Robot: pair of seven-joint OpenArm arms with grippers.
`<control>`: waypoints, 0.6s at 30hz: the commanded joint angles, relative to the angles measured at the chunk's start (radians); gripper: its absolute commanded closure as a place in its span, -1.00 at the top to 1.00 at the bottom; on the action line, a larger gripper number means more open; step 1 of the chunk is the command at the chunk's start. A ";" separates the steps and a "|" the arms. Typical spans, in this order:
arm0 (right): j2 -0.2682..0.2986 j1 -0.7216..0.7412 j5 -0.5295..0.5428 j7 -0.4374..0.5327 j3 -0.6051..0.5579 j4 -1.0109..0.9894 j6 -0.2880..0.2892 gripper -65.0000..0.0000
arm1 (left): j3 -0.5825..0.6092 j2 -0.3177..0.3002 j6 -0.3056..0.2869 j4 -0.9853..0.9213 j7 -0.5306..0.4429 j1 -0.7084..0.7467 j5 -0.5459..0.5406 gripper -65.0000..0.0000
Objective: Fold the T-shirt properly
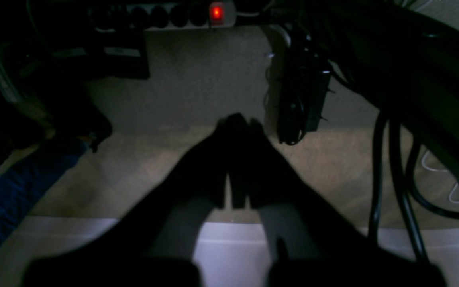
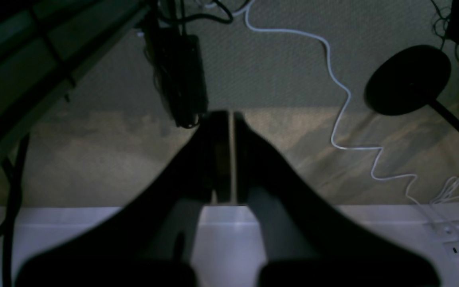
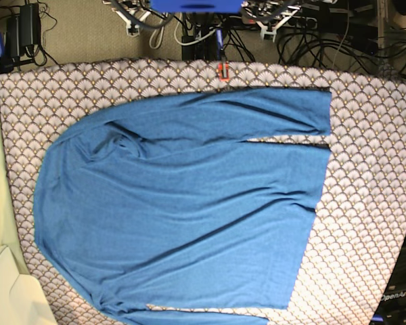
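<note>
The T-shirt (image 3: 189, 203) is a large plain blue shirt spread flat on the scallop-patterned table cloth (image 3: 372, 203) in the base view. One long sleeve (image 3: 277, 112) lies along its far edge, and the other runs along the picture's bottom edge. Neither gripper shows over the table. In the left wrist view my left gripper (image 1: 235, 119) is shut and empty, pointing at carpet and floor. My right gripper (image 2: 229, 113) is likewise shut on nothing, above bare floor.
A power strip with a red light (image 1: 216, 12) and black cables (image 1: 397, 179) lie near the left gripper. A strip of blue fabric (image 1: 6, 191) shows at that view's left edge. A white cable (image 2: 345, 103) and a black round base (image 2: 408, 79) lie on the floor.
</note>
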 commanded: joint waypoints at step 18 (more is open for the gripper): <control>-0.001 -0.023 0.004 -0.004 0.001 0.030 0.009 -1.00 | 0.003 -0.001 -0.003 0.002 0.004 0.033 0.001 -0.99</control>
